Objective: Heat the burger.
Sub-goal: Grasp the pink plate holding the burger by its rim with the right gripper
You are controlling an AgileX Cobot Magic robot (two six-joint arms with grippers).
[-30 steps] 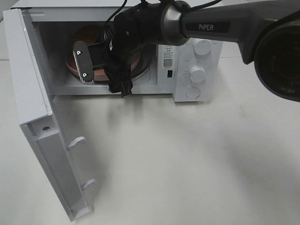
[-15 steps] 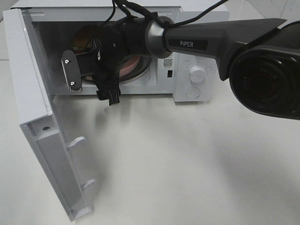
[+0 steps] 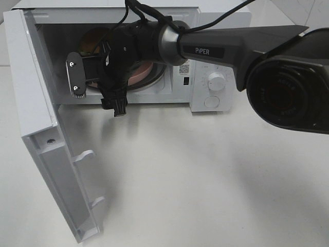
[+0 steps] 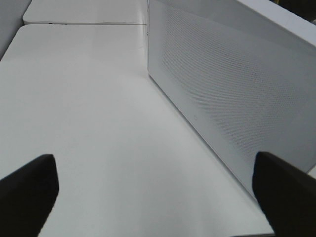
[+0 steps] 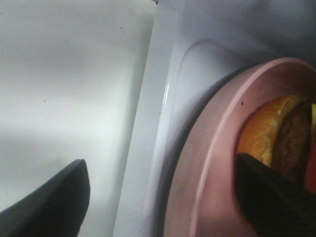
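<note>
Your right arm (image 3: 231, 49) stretches to the microwave (image 3: 200, 88) mouth; its gripper (image 5: 160, 165) gapes wide over the pink plate (image 5: 212, 148) rim, apparently holding nothing.

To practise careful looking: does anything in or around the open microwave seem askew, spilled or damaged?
Nothing stands out. The pink plate lies inside the microwave with the burger on it; no spill or damage shows, though the burger is mostly hidden.
</note>
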